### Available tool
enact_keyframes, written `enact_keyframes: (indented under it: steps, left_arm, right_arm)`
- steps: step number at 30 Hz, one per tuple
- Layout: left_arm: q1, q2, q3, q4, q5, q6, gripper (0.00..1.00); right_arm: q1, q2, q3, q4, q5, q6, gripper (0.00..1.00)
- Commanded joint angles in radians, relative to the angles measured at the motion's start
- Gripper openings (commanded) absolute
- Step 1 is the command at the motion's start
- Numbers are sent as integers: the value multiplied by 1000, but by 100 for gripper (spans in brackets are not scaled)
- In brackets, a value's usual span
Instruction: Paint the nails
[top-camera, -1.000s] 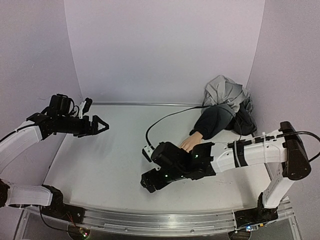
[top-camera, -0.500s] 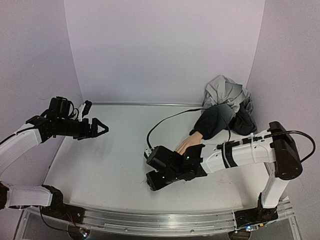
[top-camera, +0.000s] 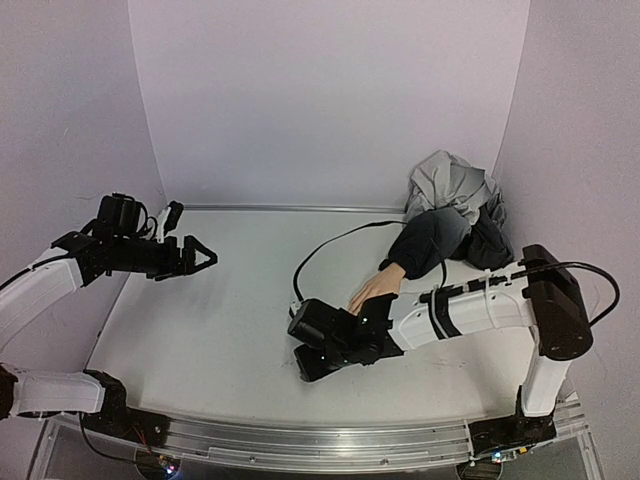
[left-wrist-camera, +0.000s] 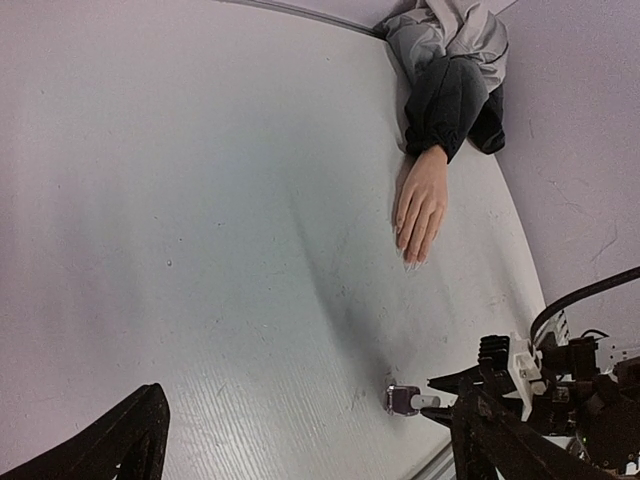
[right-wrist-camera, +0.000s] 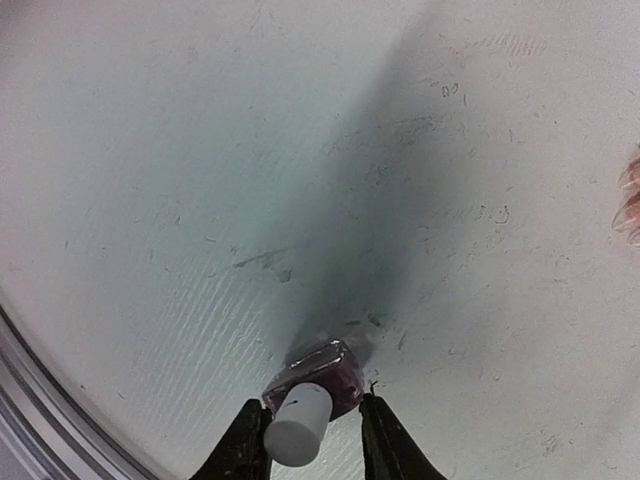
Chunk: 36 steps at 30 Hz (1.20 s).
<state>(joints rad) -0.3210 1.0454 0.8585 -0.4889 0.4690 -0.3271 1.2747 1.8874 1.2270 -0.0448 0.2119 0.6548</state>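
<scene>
Right wrist: right gripper stands open around white-capped maroon bottle; any lettering illegible.

Pale lilac walls close in three sides, plain and evenly lit. A white table, scuffed and finely scratched, spreads ahead of the right gripper, and a soft shadow darkens it just ahead. A metal rail edges the table close beside that gripper.

Nothing legible in any view — no label, brand or number.
</scene>
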Motion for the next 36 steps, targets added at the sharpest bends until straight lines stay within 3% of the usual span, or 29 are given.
enact_keyframes:
  steps: [1, 6, 12, 20, 22, 26, 31, 36]
  left_arm:
    - [-3, -26, -10, 38, 11, -18, 100]
    - [-3, -23, -15, 38, 18, -26, 100]
    - [-3, -4, -18, 38, 56, -18, 100]
    - [-39, -41, -74, 139, 76, -71, 100]
    - [-95, -60, -101, 192, 37, -87, 99]
    - [-296, -113, -150, 282, -195, -37, 100]
    - [-611, -137, -223, 420, -569, 196, 100]
    - [-763, -42, -239, 525, -673, 338, 98]
  right_arm:
    - [0, 25, 38, -33, 35, 13, 31]
    - [0, 32, 47, -31, 35, 12, 22]
    - [0, 7, 43, -17, 48, 19, 0]
    - [-20, -190, -25, 18, 171, 70, 0]
    - [-44, -245, -62, 60, 146, 74, 0]
    - [-128, -346, -138, 144, 31, 70, 0]
    - [-198, -455, -211, 238, -126, 72, 0]
    - [-198, -476, -181, 265, -243, 65, 0]
